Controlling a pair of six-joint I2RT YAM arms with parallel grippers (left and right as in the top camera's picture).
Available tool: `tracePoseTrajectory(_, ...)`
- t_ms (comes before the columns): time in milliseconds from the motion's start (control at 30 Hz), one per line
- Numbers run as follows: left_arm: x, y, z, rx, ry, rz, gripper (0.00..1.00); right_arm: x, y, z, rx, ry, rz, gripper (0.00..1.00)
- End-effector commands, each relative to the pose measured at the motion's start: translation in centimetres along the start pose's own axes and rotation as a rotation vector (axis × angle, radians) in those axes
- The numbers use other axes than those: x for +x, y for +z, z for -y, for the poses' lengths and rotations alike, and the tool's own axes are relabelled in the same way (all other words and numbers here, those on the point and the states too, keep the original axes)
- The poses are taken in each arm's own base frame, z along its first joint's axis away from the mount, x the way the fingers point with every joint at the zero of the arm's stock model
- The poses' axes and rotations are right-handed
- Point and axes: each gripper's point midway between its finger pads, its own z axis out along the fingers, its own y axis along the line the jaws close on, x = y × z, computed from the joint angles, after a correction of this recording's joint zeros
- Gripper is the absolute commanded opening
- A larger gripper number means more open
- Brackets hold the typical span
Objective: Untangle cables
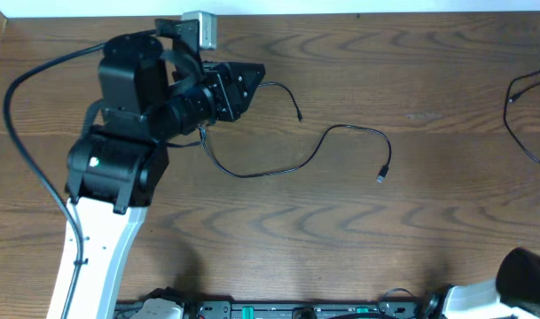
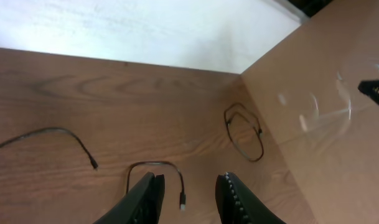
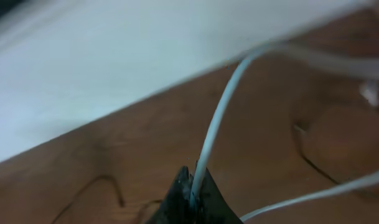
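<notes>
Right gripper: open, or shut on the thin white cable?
Shut on it: the right wrist view shows the thin white cable running from between the closed fingertips of the right gripper.

Bare table is seen between the centre black cable and the right-edge cable loop; the left side is occupied by the left arm.

Black cable on brown wood-grain worktop, white cable over the same streaked grain, black fingers, black left arm with white lower link, white wall.
</notes>
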Motion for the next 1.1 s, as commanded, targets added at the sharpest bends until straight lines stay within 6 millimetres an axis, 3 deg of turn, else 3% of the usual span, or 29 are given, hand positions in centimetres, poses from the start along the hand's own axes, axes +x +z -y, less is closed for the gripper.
tracePoseTrajectory(0,-0.2,0.6,-0.6,-0.012,0.045,-0.005,0.33,0.4,0.9,7.5,0.195,0.151,-0.04,0.01)
tracePoseTrajectory(167,0.3,2.0,-1.6,-0.027,0.039,-0.039,0.33,2.1,2.1,15.1,0.367,0.287,-0.117,0.01)
tracePoseTrajectory(333,0.7,3.1,-2.6,-0.041,0.02,-0.069,0.33,4.1,4.4,20.1,0.42,0.41,-0.203,0.01)
tracePoseTrajectory(733,0.9,3.4,-2.8,-0.043,0.034,-0.077,0.33,8.3,9.5,25.6,0.503,0.481,-0.363,0.01)
tracePoseTrajectory(767,0.9,3.4,-2.8,-0.044,0.034,-0.077,0.33,8.5,9.7,25.7,0.503,0.485,-0.373,0.08)
tracePoseTrajectory(800,0.9,3.4,-2.9,-0.044,0.033,-0.078,0.33,8.8,10.0,25.9,0.504,0.489,-0.384,0.24)
tracePoseTrajectory(867,1.0,3.6,-3.0,-0.046,0.031,-0.082,0.33,8.9,10.3,25.5,0.477,0.489,-0.39,0.68)
tracePoseTrajectory(900,1.0,3.6,-3.1,-0.047,0.029,-0.086,0.33,8.8,10.4,25.2,0.461,0.488,-0.391,0.83)
tracePoseTrajectory(967,1.4,4.0,-3.5,-0.057,0.042,-0.103,0.33,8.6,10.7,24.1,0.415,0.458,-0.397,0.99)
tracePoseTrajectory(1067,2.4,4.7,-5.2,-0.113,0.038,-0.144,0.33,8.7,10.8,22.8,0.378,0.418,-0.418,0.99)
